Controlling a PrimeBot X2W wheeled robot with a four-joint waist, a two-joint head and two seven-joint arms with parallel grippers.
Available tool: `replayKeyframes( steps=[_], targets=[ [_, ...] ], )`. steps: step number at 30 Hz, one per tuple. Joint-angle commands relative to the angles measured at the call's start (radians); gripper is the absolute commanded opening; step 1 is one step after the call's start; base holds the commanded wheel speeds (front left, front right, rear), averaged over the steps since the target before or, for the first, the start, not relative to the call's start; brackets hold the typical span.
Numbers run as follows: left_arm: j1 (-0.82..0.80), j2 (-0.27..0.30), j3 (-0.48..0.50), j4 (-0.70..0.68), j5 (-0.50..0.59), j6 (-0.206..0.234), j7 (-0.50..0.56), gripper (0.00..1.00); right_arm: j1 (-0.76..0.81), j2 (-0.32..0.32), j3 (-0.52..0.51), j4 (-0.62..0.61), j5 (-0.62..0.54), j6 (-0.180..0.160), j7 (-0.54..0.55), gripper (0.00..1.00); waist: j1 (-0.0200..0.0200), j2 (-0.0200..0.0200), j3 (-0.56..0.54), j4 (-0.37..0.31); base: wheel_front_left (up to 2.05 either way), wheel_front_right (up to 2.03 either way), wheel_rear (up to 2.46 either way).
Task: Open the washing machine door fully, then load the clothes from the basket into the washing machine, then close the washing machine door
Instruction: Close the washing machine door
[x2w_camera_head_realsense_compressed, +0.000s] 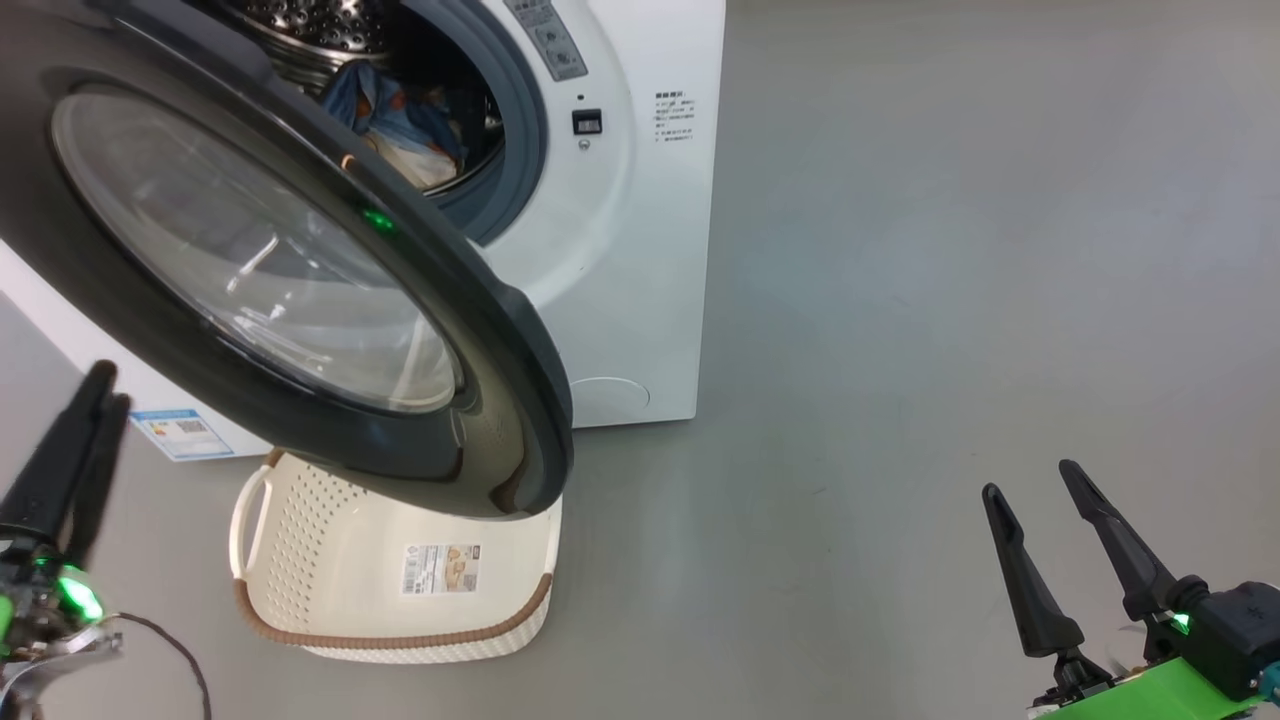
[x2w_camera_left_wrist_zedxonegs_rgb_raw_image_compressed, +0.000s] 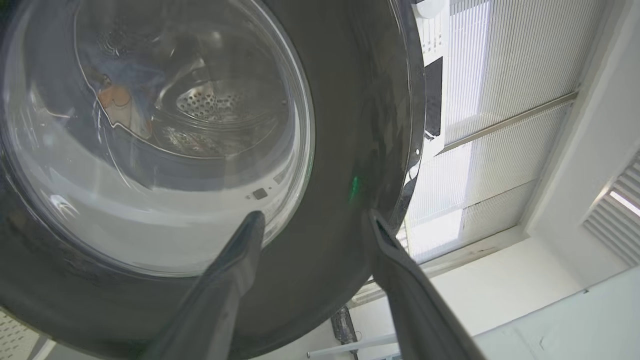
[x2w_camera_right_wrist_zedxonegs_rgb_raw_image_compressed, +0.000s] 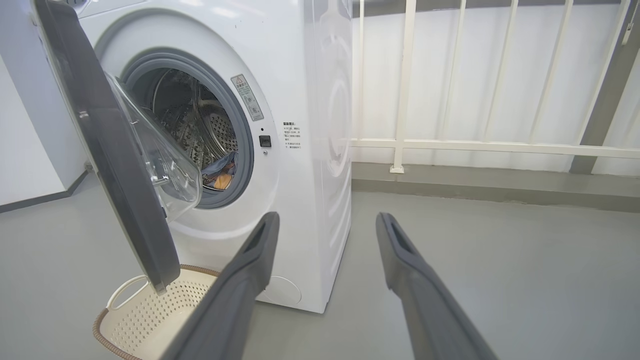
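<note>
Facing the round black-rimmed glass door (x2w_camera_left_wrist_zedxonegs_rgb_raw_image_compressed: 350, 100) just ahead, my left claw (x2w_camera_left_wrist_zedxonegs_rgb_raw_image_compressed: 316, 216) gapes empty. My right claw (x2w_camera_right_wrist_zedxonegs_rgb_raw_image_compressed: 327, 217) gapes empty too, light blue bear-print clothes (x2w_camera_right_wrist_zedxonegs_rgb_raw_image_compressed: 225, 172) ahead-left.

The left gripper (x2w_camera_left_wrist_zedxonegs_rgb_raw_image_compressed: 316, 217) stands spread and empty, both dark fingers pointing at the large round glossy black-rimmed glass door (x2w_camera_left_wrist_zedxonegs_rgb_raw_image_compressed: 350, 100) just beyond their tips.

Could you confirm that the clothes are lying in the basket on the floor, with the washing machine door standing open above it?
Not quite: the clothes lie inside the washing machine, and the basket has none in it, as the head view shows. The washing machine door does stand open above the basket.
</note>
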Motion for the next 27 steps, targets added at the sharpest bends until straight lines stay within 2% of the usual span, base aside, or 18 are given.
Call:
replayKeyframes(
  steps=[1,6,7,11,13,15,18,20,27],
  targets=[
    [-0.009,0.04,0.041,-0.056,0.062,-0.011,-0.035,1.0,-0.004,-0.02,0.026,-0.022,-0.015,0.002,-0.012,1.0,0.0,0.0,-0.006,-0.005,0.0,0.0,0.0],
    [0.047,0.076,-0.006,-0.14,0.386,-0.011,-0.224,1.0,0.004,-0.021,0.023,-0.024,-0.018,0.002,-0.012,1.0,0.0,0.0,-0.018,-0.011,0.0,0.0,0.0],
    [0.055,0.065,-0.013,-0.149,0.427,-0.011,-0.269,1.0,0.005,-0.021,0.022,-0.024,-0.018,0.002,-0.012,1.0,0.0,0.0,-0.021,-0.012,0.0,0.0,0.0],
    [0.116,0.1,-0.06,-0.176,0.738,-0.009,-0.44,1.0,0.014,-0.022,0.021,-0.024,-0.022,0.002,-0.012,1.0,0.0,0.0,-0.033,-0.017,0.0,0.0,0.0],
    [0.15,0.111,-0.085,-0.179,0.895,0.016,-0.513,1.0,0.02,-0.023,0.021,-0.023,-0.023,0.002,-0.012,1.0,0.0,0.0,-0.04,-0.018,0.0,0.0,0.0],
    [0.182,0.102,-0.11,-0.182,1.004,0.049,-0.572,1.0,0.028,-0.023,0.021,-0.022,-0.025,0.002,-0.012,1.0,0.0,0.0,-0.048,-0.02,0.0,0.0,0.0],
    [0.234,0.086,-0.147,-0.181,1.127,0.099,-0.63,1.0,0.042,-0.021,0.022,-0.019,-0.028,0.002,-0.012,1.0,0.0,0.0,-0.063,-0.021,0.0,0.0,0.0],
    [0.268,0.063,-0.164,-0.177,1.16,0.122,-0.654,1.0,0.052,-0.019,0.025,-0.018,-0.031,0.002,-0.012,1.0,0.0,0.0,-0.071,-0.023,0.0,0.0,0.0],
    [0.363,0.042,-0.22,-0.146,1.272,0.178,-0.694,1.0,0.078,-0.019,0.028,-0.012,-0.035,0.002,-0.012,1.0,0.0,0.0,-0.093,-0.028,0.0,0.0,0.0]
  ],
)
